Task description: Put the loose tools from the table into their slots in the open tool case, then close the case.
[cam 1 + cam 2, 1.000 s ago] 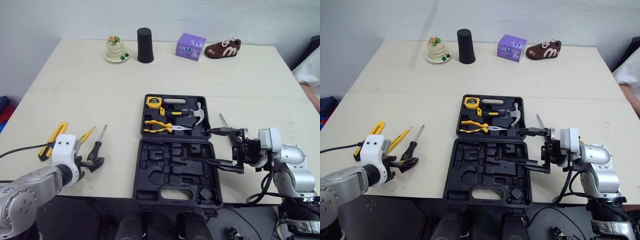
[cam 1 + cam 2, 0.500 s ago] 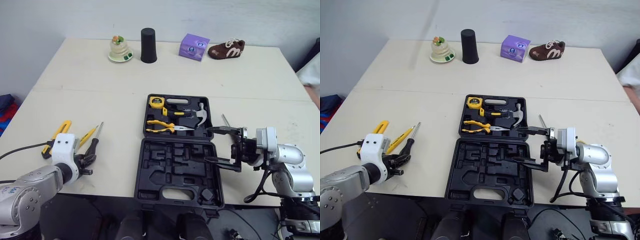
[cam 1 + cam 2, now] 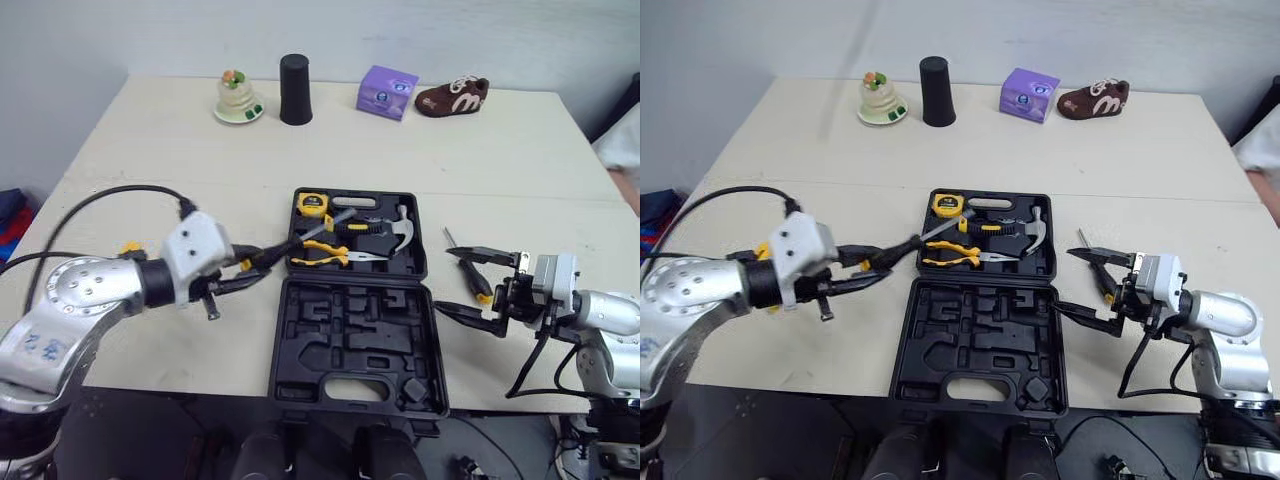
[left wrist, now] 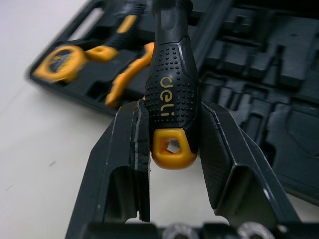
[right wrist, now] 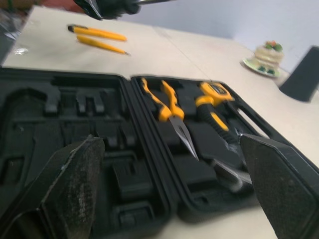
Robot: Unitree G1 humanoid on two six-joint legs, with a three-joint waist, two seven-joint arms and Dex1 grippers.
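The black tool case [image 3: 290, 330] lies open in front of me. Its far half holds a tape measure [image 3: 308, 205], yellow pliers [image 3: 325, 252] and a hammer [image 3: 388, 230]; the near half has bare slots. My left gripper [image 3: 243, 273] is shut on a black screwdriver [image 4: 172, 94] with a yellow end, its shaft [image 3: 325, 223] reaching over the case's far left corner. My right gripper [image 3: 478, 284] stands open just right of the case, and a small yellow-and-black screwdriver [image 3: 472, 276] lies on the table between its fingers. A yellow knife [image 5: 97, 32] and a yellow screwdriver [image 5: 102, 45] lie left of the case.
Along the table's far edge stand a small figurine dish [image 3: 237, 98], a black cup [image 3: 293, 90], a purple box [image 3: 383, 92] and a brown shoe [image 3: 450, 95]. A person's sleeve [image 3: 625, 140] shows at the right edge. A black cable [image 3: 110, 200] loops over my left arm.
My left gripper shut on the black screwdriver, lifted it off the table and swung right to the case. My right gripper drew back right, off the case's edge.
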